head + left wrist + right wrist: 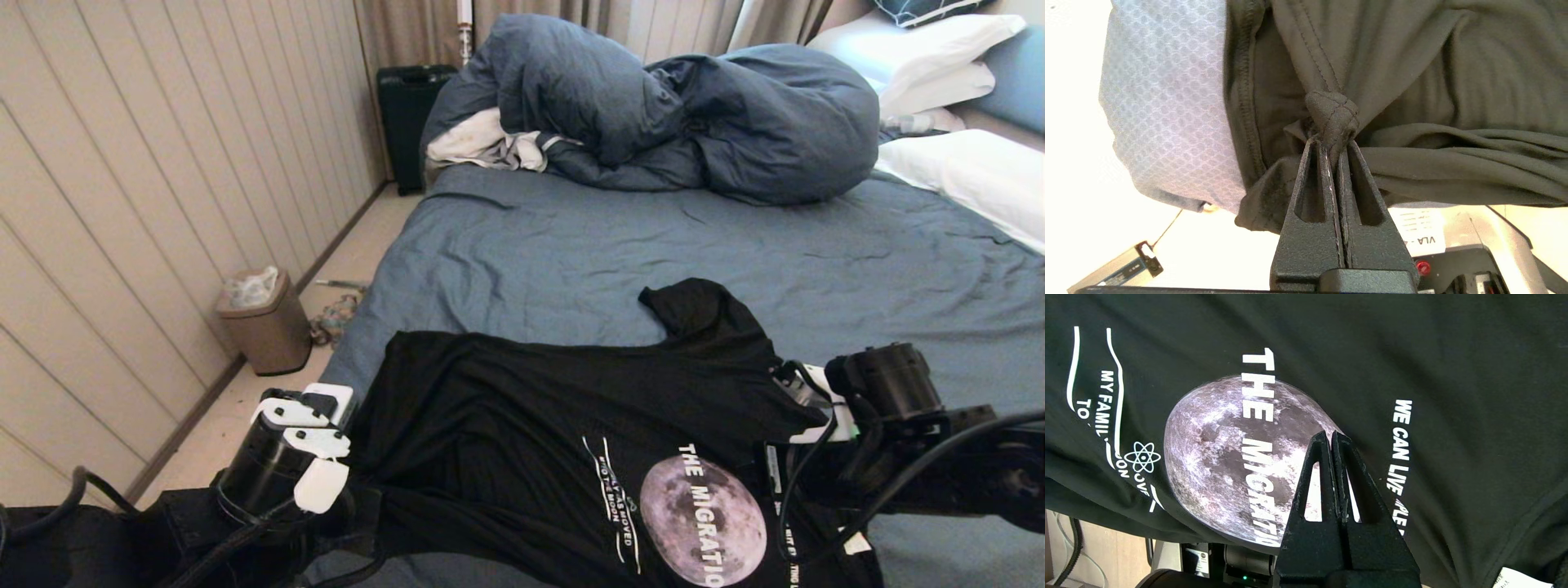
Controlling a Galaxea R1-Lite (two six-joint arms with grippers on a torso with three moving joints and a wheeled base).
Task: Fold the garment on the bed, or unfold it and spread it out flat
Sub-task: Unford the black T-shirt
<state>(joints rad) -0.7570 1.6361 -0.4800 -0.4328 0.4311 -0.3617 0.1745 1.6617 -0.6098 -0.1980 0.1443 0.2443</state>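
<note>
Blue sheet on the bed (571, 245) fills the view; at its near edge lies the garment (522, 408), moon print up. Left gripper (1333, 141) is clamped tight on a bunched hem by the near corner. Right gripper (1331, 435), jaws together, sits over the print likely pinching fabric. Beyond the garment, the duvet (694, 114) is heaped.

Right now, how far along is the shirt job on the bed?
Early. Done: the left gripper is shut on a bunched seam at the edge of the black T-shirt. In hand: the shirt lies print-up and rumpled at the near edge of the bed, one sleeve pointing toward the duvet. The right gripper is shut over the moon print; any grip is unclear. Left: the folding or flattening.
</note>
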